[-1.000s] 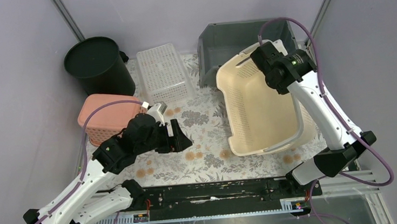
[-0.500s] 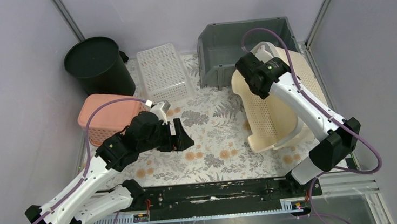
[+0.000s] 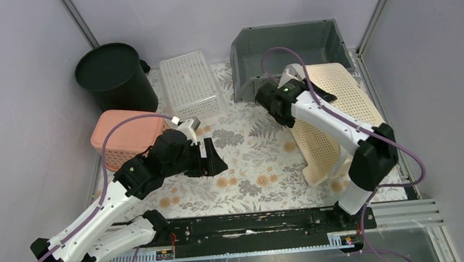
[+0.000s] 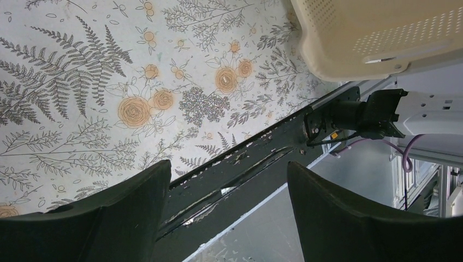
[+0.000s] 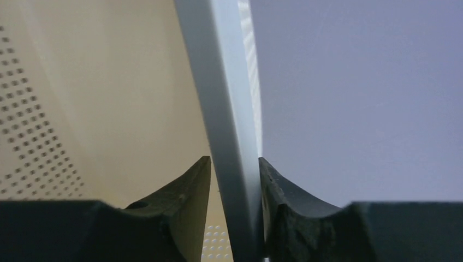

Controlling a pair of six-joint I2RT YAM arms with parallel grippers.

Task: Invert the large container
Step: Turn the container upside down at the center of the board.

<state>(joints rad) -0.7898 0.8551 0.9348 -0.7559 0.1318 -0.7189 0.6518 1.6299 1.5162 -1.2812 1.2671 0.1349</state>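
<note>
Right claw [image 3: 279, 96]: pinches the right long rim of the basket [image 3: 346, 89]. In the wrist view the rim stands upright between the two fingers [image 5: 185, 188], which lie close against both its faces. How hard they press cannot be told.

Left claw [image 3: 210, 161]: spread wide, empty, hangs over the table [image 3: 244, 149] with nothing between its fingers [image 4: 125, 202].

Basket, cream, perforated, the large container: on the right half of the table, just in front of the grey bin [image 3: 291, 43].
- Bearing from claws: directly at the right claw and running off to its right. It is well apart from the left claw, across bare floral cloth, and only its near corner [image 4: 382, 33] shows at the top of that wrist view.
- Nearer arm: right, already on it.
- Long axis: near to far along the table's right edge.
- Facing: on its side, base to the right, mouth to the left. The left rim looks to be on the table and the right rim is raised at the claw.

Judgement: the turn is at about the halfway mark. The held rim has to come down to the table for the basket to sit fully upside down

Also present: black bucket [image 3: 113, 75], white crate [image 3: 190, 84], pink crate [image 3: 122, 137], all left of centre, away from the work
</note>
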